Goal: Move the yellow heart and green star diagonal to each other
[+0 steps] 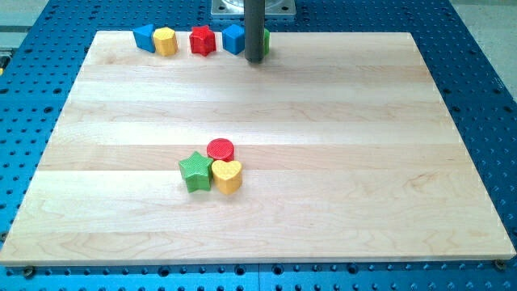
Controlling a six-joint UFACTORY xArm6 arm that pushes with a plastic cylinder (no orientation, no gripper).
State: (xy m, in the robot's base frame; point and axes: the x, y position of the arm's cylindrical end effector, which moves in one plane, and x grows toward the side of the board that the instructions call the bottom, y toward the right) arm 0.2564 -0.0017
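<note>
Yellow heart [227, 176] touches green star [195, 171]; my tip [255, 60] far off, gripperless.

Wooden board [339, 162] on blue perforated table [485, 97]. Centre: green star [195, 171], yellow heart [227, 176] at its 3 o'clock, red cylinder [220, 149]. At 12 o'clock edge: blue block [145, 36], yellow block [165, 40], red star [203, 40], blue cube [233, 38].

A green star [195, 171], yellow heart [227, 175] and red cylinder [220, 149] were seen on a pale wooden board [363, 162].
</note>
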